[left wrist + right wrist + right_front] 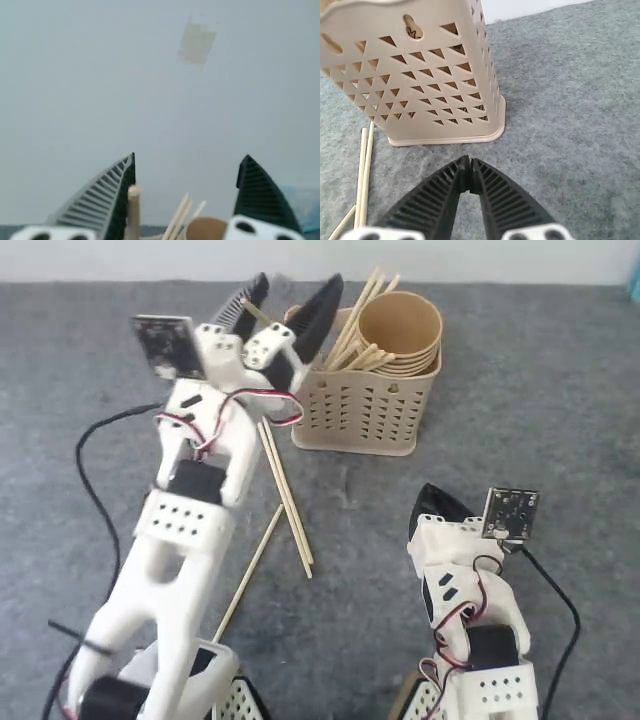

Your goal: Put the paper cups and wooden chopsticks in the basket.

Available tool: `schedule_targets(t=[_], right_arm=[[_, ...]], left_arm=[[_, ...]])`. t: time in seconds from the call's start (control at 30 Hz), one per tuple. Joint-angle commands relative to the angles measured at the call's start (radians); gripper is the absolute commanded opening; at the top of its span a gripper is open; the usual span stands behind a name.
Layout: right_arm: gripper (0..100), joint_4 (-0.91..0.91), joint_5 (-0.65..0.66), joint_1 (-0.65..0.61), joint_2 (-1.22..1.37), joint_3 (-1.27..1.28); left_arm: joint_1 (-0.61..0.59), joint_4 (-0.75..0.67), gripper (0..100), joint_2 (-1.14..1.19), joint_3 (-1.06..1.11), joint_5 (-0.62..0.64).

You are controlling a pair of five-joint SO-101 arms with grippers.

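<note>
The beige perforated basket (365, 410) holds stacked paper cups (400, 330) and several wooden chopsticks (360, 310) leaning in it. My left gripper (285, 300) hangs open over the basket's left rim. One chopstick (258, 312) rests against its left finger (107, 200), and its end (133, 200) shows beside that finger. Below the gripper I see a cup's rim (205, 227) and chopstick tips (182, 215). Loose chopsticks (287, 495) lie on the carpet left of the basket. My right gripper (466, 167) is shut and empty, low in front of the basket (420, 75).
Grey carpet (520, 420) covers the table. Another chopstick (250, 565) lies slanted beside the left arm. Two chopsticks (365, 165) lie by the basket's corner. A black cable (95, 490) runs along the left arm, another (560, 600) behind the right arm.
</note>
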Motion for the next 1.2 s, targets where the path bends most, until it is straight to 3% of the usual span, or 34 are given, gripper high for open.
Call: schedule_targets(t=[0.0, 0.1, 0.3, 0.4, 0.6, 0.73, 0.87, 1.17], right_arm=[[1.3, -0.001, 0.012, -0.004, -0.030, 0.014], [1.3, 0.001, 0.012, -0.002, -0.030, 0.014], [1.3, 0.004, 0.012, -0.002, -0.030, 0.014], [1.3, 0.004, 0.012, -0.005, -0.030, 0.014], [1.3, 0.008, 0.012, -0.005, -0.030, 0.014], [1.3, 0.010, 0.012, -0.005, -0.030, 0.014], [1.1, 0.010, 0.012, -0.005, -0.030, 0.014], [1.0, 0.010, 0.012, -0.005, -0.030, 0.014]], left_arm=[[-0.009, 0.035, 31, -0.178, -0.047, 0.012], [-0.009, 0.210, 31, -0.307, -0.036, 0.011], [-0.008, 0.749, 31, -0.592, 0.042, 0.011], [-0.008, 0.885, 31, -0.723, 0.110, 0.012], [-0.009, 1.042, 31, -0.941, 0.321, 0.008], [-0.009, 1.106, 31, -0.953, 0.458, -0.023], [-0.009, 1.105, 31, -0.853, 0.555, -0.072], [-0.009, 1.046, 31, -0.446, 0.556, -0.086]])
